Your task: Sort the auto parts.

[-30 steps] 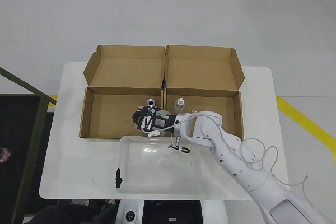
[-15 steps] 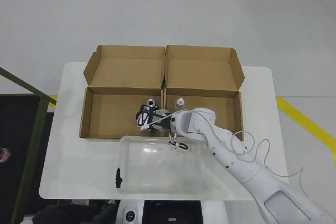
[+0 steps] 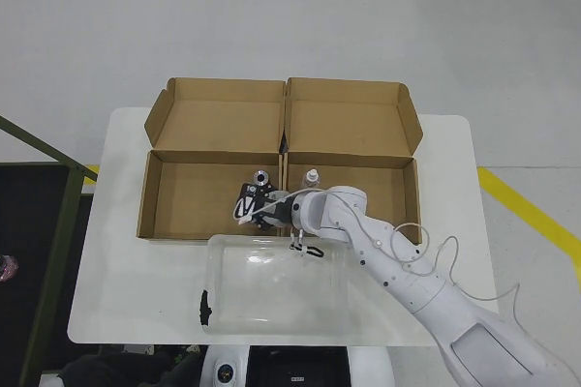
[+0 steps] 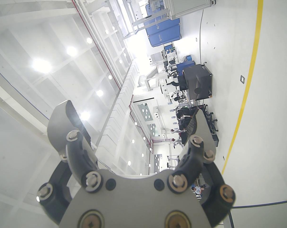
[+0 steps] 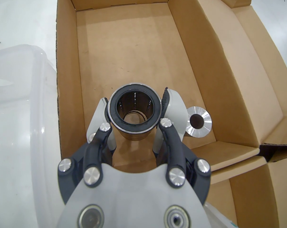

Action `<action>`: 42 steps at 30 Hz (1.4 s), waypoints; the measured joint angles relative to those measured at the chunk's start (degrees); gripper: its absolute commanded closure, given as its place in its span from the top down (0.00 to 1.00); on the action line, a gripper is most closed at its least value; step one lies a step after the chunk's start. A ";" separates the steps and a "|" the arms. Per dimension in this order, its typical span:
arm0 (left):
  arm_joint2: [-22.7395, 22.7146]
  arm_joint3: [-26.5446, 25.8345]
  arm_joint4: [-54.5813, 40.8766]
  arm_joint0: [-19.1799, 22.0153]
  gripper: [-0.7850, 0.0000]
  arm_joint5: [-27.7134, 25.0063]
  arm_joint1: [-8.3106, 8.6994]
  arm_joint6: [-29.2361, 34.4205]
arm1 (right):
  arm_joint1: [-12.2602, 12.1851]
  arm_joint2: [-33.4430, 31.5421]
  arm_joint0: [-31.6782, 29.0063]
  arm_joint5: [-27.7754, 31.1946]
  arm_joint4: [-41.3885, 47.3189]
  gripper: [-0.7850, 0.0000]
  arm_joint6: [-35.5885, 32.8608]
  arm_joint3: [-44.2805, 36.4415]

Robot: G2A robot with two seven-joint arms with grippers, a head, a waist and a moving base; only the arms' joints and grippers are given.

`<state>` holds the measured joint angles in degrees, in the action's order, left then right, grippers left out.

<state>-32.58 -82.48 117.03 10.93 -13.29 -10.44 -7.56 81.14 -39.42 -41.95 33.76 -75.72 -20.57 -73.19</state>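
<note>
My right gripper (image 5: 135, 106) is shut on a dark cylindrical bearing (image 5: 134, 128) with a hollow bore, held low inside the left cardboard box (image 5: 124, 48). Beside it on the box floor stands a silver flanged bushing (image 5: 198, 121). From above, the right gripper (image 3: 250, 206) sits at the right end of the left box (image 3: 189, 198), close to the silver bushing (image 3: 259, 178). A small white-capped part (image 3: 312, 177) stands in the right box (image 3: 382, 189). My left gripper (image 4: 132, 112) is open, holds nothing, and points up at a hall ceiling.
A clear plastic bin (image 3: 271, 319) lies on the white table in front of the boxes, with a black piece (image 3: 205, 310) at its left edge. Both box lids stand open at the back.
The right gripper, still holding the bearing, has shifted slightly left and deeper into the left box, and the arm's forearm has swung closer to the boxes.
</note>
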 measured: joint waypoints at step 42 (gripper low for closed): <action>0.00 0.00 0.00 0.00 1.00 0.00 0.00 0.00 | -3.43 -13.11 -9.98 5.59 0.25 0.53 -1.27 -22.74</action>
<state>-32.58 -82.48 117.03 10.93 -13.29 -10.44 -7.56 77.71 -52.53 -51.94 39.35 -75.47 -21.84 -95.93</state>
